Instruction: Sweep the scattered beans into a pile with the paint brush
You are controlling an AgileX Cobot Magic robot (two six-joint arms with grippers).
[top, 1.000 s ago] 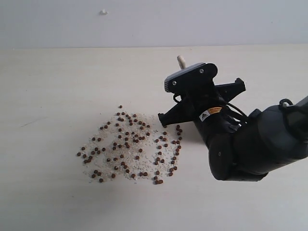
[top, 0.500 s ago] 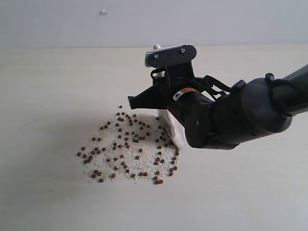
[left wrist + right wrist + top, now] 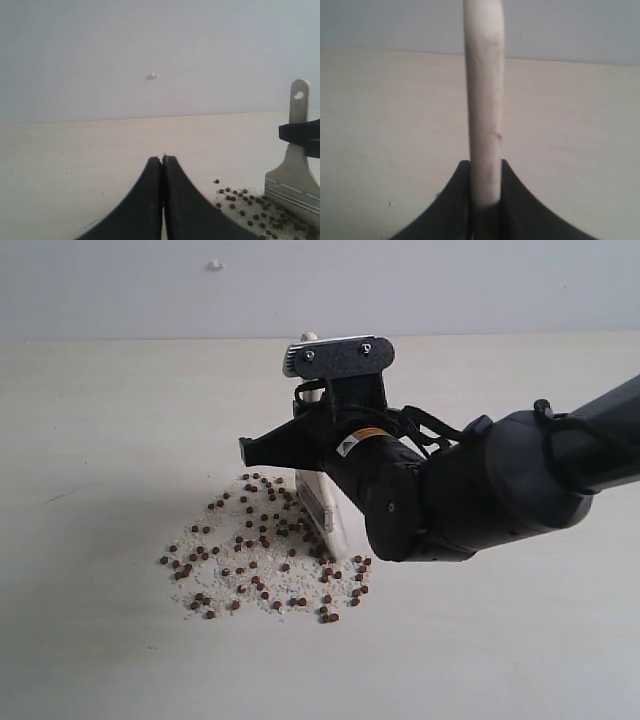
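The paint brush [image 3: 325, 508] is planted inside the right-hand part of the beans [image 3: 250, 555], with its bristles pressed onto the bench [image 3: 100, 440] among them. Its pale handle is clamped partway up by the right end effector [image 3: 484, 200], jaws closed tight on the wood. The left end effector [image 3: 162, 172] is pinched fully together with nothing in it and is kept apart from the beans.

No pile can be seen yet. The beans and whitish grains are spread thin in one broad patch, with bare bench showing between them. A few are stranded beyond the brush, at the patch's right edge. The sweeping is judged barely begun, with nearly all the gathering left.

The brush's long axis is held close to upright, only slightly leaned: the holed handle end is pointed up and the bristles down.
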